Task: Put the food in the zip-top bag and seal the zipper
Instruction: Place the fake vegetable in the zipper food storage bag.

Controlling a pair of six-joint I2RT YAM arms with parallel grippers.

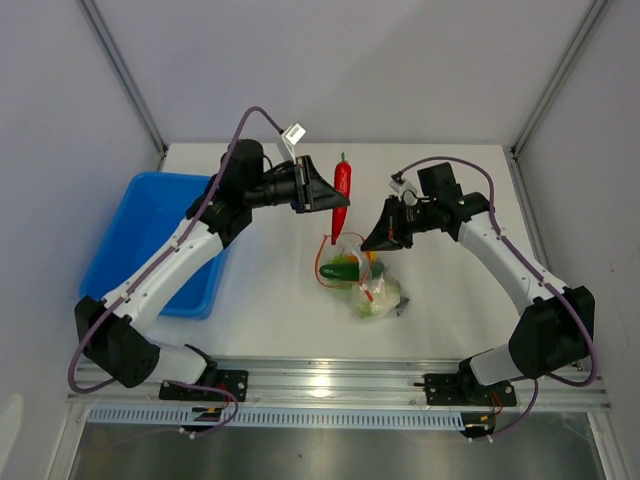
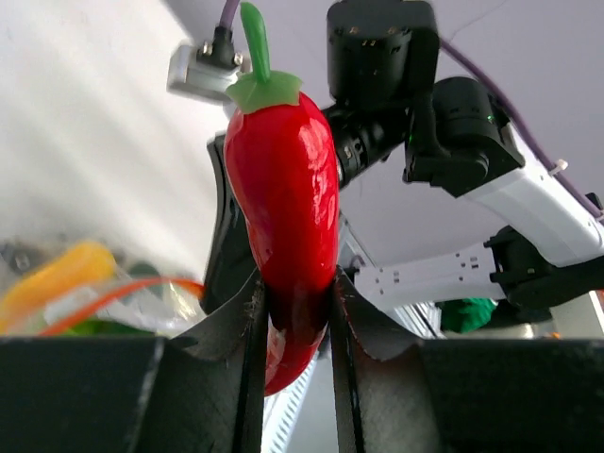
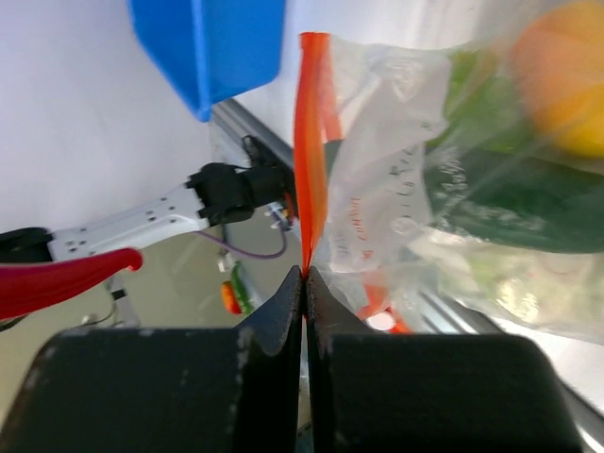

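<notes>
Top external showed your left claw (image 1: 333,197) clamped on the red chili (image 1: 342,183), at 12 o'clock of the zip-top bag (image 1: 368,285) on the bench (image 1: 265,290); your right claw (image 1: 368,240), jaws together, pinched the zipper (image 3: 311,142), probably lifting the mouth to receive it.

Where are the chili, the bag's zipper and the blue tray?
chili (image 2: 283,189), left wrist view, red body.
zipper (image 3: 311,142), right wrist view, strip's middle.
tray (image 1: 130,220), top view, bare floor.

Nothing legible — only faint red print on the zip-top bag (image 3: 377,203), too blurred to read.
</notes>
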